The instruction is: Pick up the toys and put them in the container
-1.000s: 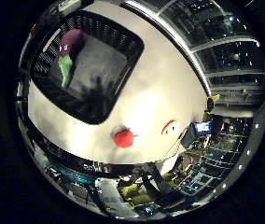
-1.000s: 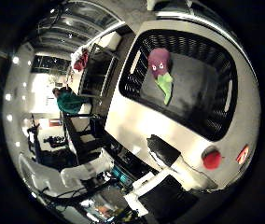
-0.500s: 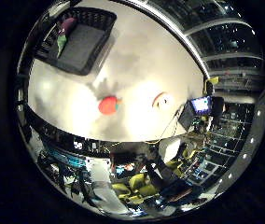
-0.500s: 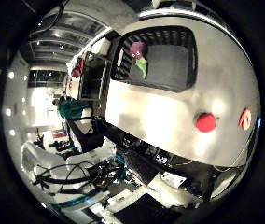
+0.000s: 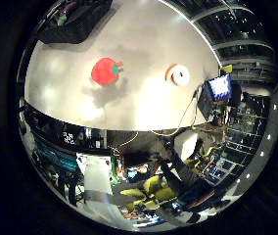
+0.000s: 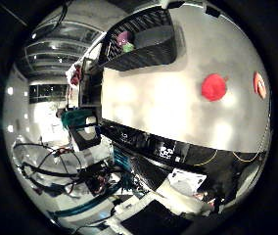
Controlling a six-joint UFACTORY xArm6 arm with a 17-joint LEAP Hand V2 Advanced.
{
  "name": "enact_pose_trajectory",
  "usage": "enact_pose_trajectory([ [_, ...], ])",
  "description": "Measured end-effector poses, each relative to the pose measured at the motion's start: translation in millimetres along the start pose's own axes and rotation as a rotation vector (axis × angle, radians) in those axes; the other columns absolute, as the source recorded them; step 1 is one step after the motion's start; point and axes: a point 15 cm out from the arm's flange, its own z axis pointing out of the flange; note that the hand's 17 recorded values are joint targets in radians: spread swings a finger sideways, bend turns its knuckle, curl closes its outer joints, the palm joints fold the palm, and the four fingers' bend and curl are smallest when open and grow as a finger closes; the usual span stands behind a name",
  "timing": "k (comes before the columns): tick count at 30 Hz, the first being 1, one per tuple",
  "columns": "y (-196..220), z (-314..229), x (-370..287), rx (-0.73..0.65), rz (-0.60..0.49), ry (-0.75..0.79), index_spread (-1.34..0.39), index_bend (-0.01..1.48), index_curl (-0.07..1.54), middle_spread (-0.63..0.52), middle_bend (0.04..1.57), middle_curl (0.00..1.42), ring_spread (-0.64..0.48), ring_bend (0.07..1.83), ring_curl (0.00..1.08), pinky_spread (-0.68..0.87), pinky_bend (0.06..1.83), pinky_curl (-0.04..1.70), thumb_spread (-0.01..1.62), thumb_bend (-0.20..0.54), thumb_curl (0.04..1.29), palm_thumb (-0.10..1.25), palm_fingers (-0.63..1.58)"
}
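Note:
A red round toy with a green stalk (image 5: 106, 70) lies on the white table (image 5: 154, 34), and it also shows in the right thumb side palm view (image 6: 213, 86). A small round white and orange toy (image 5: 179, 73) lies beside it, nearer the table's edge. The black mesh container (image 6: 144, 41) stands on the table away from both toys. It holds a purple and green toy (image 6: 125, 41). My hand is above the table, over the part near the red toy.
The table's edge (image 6: 139, 137) runs close to the two toys. Beyond it are desks, chairs and equipment (image 5: 129, 166). A lit screen (image 5: 218, 88) stands off the table's corner.
The camera has moved from over the container towards the red toy and the round toy. The container now shows at the view's edge. The toys have not moved on the table.

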Motion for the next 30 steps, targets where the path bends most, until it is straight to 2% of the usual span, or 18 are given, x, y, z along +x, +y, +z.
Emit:
enact_pose_trajectory([
  [4, 8.7, 32.2, 2.1, 0.005, 0.004, 0.003, -0.36, 0.16, 0.25, 0.09, 0.24, 0.33, 0.19, 0.27, 0.26, 0.41, 0.39, 0.31, 1.00, -0.023, 0.29, 0.51, 0.08],
  [10, -4.8, 66.7, 5.1, 0.054, -0.013, 0.025, -0.37, 0.16, 0.26, 0.05, 0.24, 0.33, 0.18, 0.26, 0.26, 0.40, 0.37, 0.31, 0.99, -0.025, 0.29, 0.53, 0.11],
  [15, -13.4, 98.3, 13.4, 0.026, -0.014, 0.033, -0.37, 0.15, 0.26, 0.05, 0.24, 0.33, 0.16, 0.26, 0.26, 0.41, 0.36, 0.31, 0.99, -0.026, 0.30, 0.55, 0.13],
  [30, -46.8, 139.1, 78.5, -0.025, 0.072, 0.035, -0.37, 0.15, 0.26, 0.03, 0.24, 0.33, 0.16, 0.26, 0.26, 0.39, 0.34, 0.30, 0.99, -0.026, 0.30, 0.56, 0.15],
])
